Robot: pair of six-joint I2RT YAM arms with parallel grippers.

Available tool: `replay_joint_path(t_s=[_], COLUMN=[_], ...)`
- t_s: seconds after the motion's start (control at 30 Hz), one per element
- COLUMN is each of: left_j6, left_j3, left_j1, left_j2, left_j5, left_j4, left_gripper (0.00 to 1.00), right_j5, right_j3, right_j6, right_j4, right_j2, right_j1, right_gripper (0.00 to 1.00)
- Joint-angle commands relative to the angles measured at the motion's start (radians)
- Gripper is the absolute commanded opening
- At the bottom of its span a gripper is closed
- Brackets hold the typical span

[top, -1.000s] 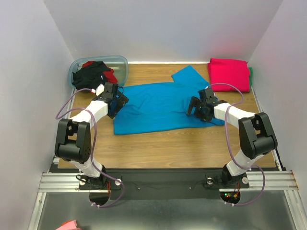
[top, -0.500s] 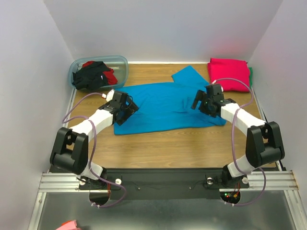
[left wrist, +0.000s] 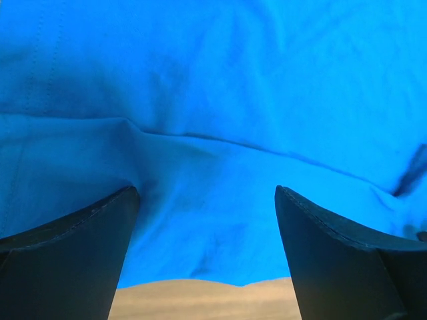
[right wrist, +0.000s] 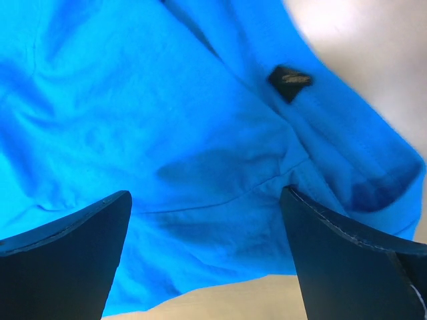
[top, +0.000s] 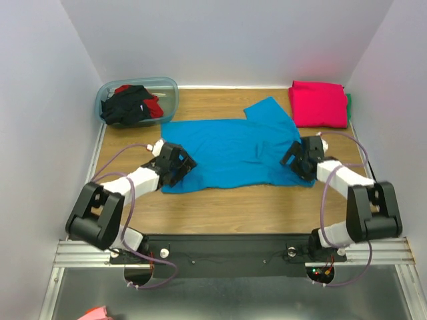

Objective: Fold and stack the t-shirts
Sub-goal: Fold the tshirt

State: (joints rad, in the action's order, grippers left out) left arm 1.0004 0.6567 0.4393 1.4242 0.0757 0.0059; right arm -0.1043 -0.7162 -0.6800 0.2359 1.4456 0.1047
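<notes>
A turquoise-blue t-shirt (top: 230, 150) lies spread across the middle of the wooden table. My left gripper (top: 179, 167) is open over its near left edge; the cloth (left wrist: 213, 133) fills that wrist view, with bare wood between the fingers. My right gripper (top: 298, 162) is open over the shirt's near right edge, where the neck label (right wrist: 289, 82) shows on the cloth (right wrist: 167, 120). A folded magenta-pink t-shirt (top: 319, 103) lies at the back right. Black and red t-shirts (top: 131, 105) are bunched in the tub.
A translucent blue-grey tub (top: 167, 91) stands at the back left. A green cloth edge (top: 348, 101) peeks from under the pink shirt. White walls close in the table on three sides. Bare wood (top: 233, 207) runs along the near edge.
Both grippers have moved toward me, from the shirt's middle to its near edge, and the shirt has shifted a little.
</notes>
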Motion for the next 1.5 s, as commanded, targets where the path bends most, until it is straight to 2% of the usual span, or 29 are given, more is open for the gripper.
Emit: replay_joint_path(t_s=[0.0, 0.13, 0.3, 0.37, 0.47, 0.53, 0.7, 0.83, 1.0, 1.07, 1.1, 1.2, 1.23, 1.4, 1.47], left_j6=[0.084, 0.141, 0.222, 0.239, 0.285, 0.277, 0.242, 0.205, 0.17, 0.103, 0.072, -0.031, -0.064, -0.176, -0.216], left_j3=[-0.158, -0.262, -0.292, -0.283, -0.267, -0.272, -0.186, -0.076, 0.073, 0.135, 0.155, 0.247, 0.268, 0.426, 0.496], left_j1=[0.055, 0.105, 0.162, 0.165, 0.167, 0.167, 0.167, 0.167, 0.162, 0.135, 0.119, 0.05, -0.012, -0.186, -0.211], left_j2=[-0.079, -0.249, -0.389, -0.439, -0.473, -0.481, -0.469, -0.473, -0.464, -0.432, -0.415, -0.312, -0.28, -0.017, 0.101], left_j5=[-0.048, -0.066, -0.048, -0.024, 0.067, 0.064, 0.099, 0.154, 0.297, 0.366, 0.366, 0.342, 0.342, 0.309, 0.283], left_j4=[-0.113, -0.158, -0.282, -0.331, -0.48, -0.478, -0.521, -0.596, -0.624, -0.581, -0.581, -0.514, -0.502, -0.433, -0.408], left_gripper=[0.96, 0.96, 0.96, 0.96, 0.96, 0.97, 0.97, 0.98, 0.98, 0.98, 0.99, 0.98, 0.99, 0.98, 0.98], right_j5=[0.021, 0.02, -0.122, -0.12, -0.123, -0.178, -0.186, -0.17, -0.147, -0.085, -0.084, 0.047, 0.079, 0.1, 0.098], right_j3=[0.188, 0.303, 0.322, 0.346, 0.35, 0.334, 0.308, 0.186, -0.035, -0.136, -0.161, -0.23, -0.265, -0.388, -0.458], right_j6=[-0.18, -0.249, -0.366, -0.398, -0.457, -0.458, -0.463, -0.386, -0.182, -0.051, -0.05, 0.072, 0.104, 0.187, 0.215], right_j4=[0.138, 0.23, 0.419, 0.422, 0.448, 0.48, 0.48, 0.479, 0.458, 0.398, 0.398, 0.339, 0.303, 0.18, 0.165], right_j2=[-0.167, -0.386, -0.655, -0.758, -0.806, -0.812, -0.763, -0.723, -0.647, -0.568, -0.527, -0.371, -0.338, -0.158, -0.107], right_j1=[-0.023, -0.028, -0.028, -0.028, -0.028, -0.028, -0.03, -0.03, -0.028, -0.028, -0.03, -0.026, -0.026, -0.022, -0.02], right_gripper=[1.0, 1.0, 1.0, 1.0, 1.0, 1.0, 1.0, 1.0, 1.0, 1.0, 1.0, 1.0, 1.0, 1.0, 1.0])
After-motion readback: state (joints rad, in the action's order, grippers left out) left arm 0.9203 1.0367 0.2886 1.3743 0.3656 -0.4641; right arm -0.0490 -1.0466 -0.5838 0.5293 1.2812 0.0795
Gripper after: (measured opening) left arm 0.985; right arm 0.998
